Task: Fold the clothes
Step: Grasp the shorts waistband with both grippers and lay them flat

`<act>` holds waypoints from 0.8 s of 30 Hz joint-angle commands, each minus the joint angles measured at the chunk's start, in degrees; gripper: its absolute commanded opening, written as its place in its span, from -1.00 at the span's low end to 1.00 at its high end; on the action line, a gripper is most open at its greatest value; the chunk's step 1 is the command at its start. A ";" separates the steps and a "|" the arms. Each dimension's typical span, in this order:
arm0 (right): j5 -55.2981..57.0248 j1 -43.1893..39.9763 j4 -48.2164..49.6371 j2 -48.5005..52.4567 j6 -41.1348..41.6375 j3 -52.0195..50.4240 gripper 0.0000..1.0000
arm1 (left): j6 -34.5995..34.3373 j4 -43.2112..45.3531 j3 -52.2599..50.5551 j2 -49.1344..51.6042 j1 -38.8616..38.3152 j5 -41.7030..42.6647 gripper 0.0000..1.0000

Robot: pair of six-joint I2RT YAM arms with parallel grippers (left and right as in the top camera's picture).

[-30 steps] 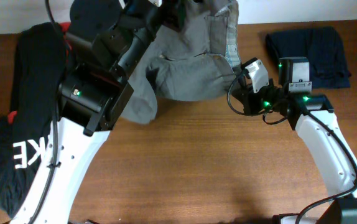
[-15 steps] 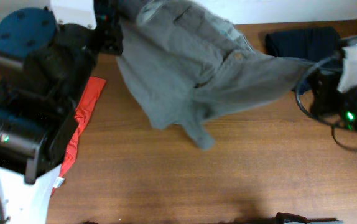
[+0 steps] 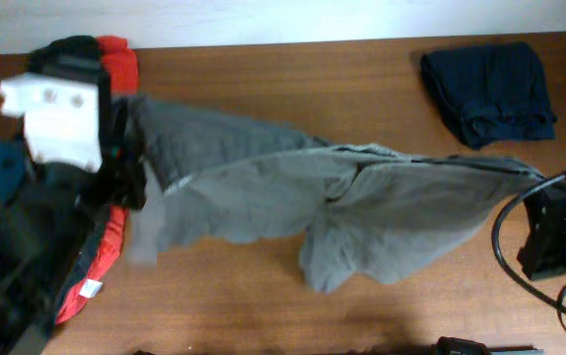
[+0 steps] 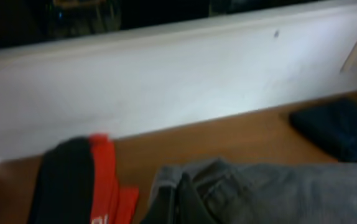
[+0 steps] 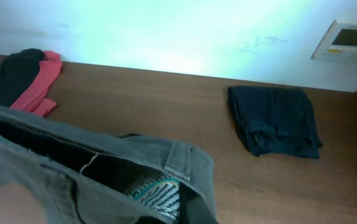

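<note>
The grey-olive shorts hang stretched wide above the table between both arms, one leg drooping near the middle. My left gripper is shut on their left end. In the left wrist view the cloth bunches around the dark finger. My right gripper is shut on the waistband at the right end. The right wrist view shows the waistband with a belt loop and striped inner lining at the jaws.
A small dark navy garment lies folded at the back right, and also shows in the right wrist view. A red shirt and a black garment lie at the far left under my left arm. A white wall runs behind the table.
Both arms have pulled apart, the left one leftward and the right one rightward and nearer. The shorts went from bunched at the back to stretched wide.
</note>
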 commanded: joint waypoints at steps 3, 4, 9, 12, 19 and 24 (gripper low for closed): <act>3.43 -0.44 0.02 2.73 2.12 0.79 -0.93 | -3.74 -4.09 0.39 2.64 0.61 -8.09 -0.98; 3.34 -0.44 -0.07 3.58 2.12 0.79 -0.93 | -3.96 -4.76 0.39 3.69 0.61 -8.24 -0.98; -0.26 -0.44 -0.13 8.94 1.81 0.04 -0.93 | -8.48 -8.76 0.39 10.93 0.61 -11.30 -0.98; -1.29 -0.35 0.00 13.75 0.35 0.04 -0.92 | -9.05 -9.31 0.39 16.11 0.61 -11.69 -0.98; -1.68 4.61 3.06 29.53 -3.37 0.02 -0.92 | -10.58 -7.34 0.39 29.16 2.84 -11.89 -0.98; -1.66 7.96 10.99 42.36 -3.30 0.04 -0.92 | -11.41 -0.72 0.39 38.58 5.66 -11.74 -0.98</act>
